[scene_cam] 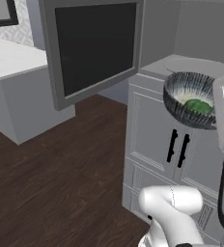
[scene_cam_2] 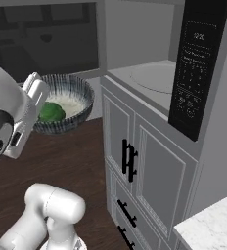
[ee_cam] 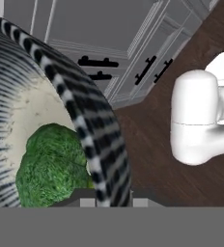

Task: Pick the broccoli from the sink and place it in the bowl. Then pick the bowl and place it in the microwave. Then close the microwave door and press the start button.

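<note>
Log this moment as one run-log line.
phase: carrying bowl to microwave | broccoli: in bowl | gripper: shut on bowl rim | microwave door: open | bowl: off the floor, outside microwave

Dark wood floor (scene_cam: 56, 178) carries the grey panelled cabinets (scene_cam_2: 149, 171); a pale turntable plate (scene_cam_2: 154, 78) lies inside the microwave (scene_cam_2: 140, 53).

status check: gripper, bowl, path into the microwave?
Gripper shut on bowl rim, bowl airborne. Broccoli inside. Microwave door open, turntable bare; bowl not yet in, path looks open.
</note>
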Tool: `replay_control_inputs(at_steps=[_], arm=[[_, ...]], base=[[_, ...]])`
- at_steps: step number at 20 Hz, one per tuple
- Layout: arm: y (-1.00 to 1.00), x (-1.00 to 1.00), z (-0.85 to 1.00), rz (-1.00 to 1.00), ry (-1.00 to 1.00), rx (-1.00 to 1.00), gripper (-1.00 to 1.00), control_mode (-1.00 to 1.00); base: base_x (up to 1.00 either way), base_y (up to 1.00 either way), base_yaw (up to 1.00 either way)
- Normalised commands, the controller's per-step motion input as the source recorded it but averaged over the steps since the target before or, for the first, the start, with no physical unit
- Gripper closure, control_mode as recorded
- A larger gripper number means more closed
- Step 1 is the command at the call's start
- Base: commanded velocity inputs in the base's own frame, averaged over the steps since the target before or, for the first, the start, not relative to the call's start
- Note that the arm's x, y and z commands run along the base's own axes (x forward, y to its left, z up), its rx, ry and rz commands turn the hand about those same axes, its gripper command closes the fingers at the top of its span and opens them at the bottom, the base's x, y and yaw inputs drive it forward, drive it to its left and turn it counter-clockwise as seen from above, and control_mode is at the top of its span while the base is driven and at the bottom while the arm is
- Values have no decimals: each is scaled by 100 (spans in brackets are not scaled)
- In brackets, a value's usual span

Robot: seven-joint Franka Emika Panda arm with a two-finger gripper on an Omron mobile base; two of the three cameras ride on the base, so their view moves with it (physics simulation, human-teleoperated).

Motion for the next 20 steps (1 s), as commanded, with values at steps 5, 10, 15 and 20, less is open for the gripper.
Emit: replay_control_inputs(at_steps=[5, 10, 15, 20], arm=[[-4, 14, 14, -40, 0, -6, 100, -100], [-9, 40, 0, -39, -13, -1, 100, -100], [-6, 69, 5, -20, -6, 0, 100, -100], [-29, 29, 42, -16, -16, -1, 100, -100]], base=[[0, 0, 0], [0, 0, 0], [0, 0, 0], [0, 0, 0]])
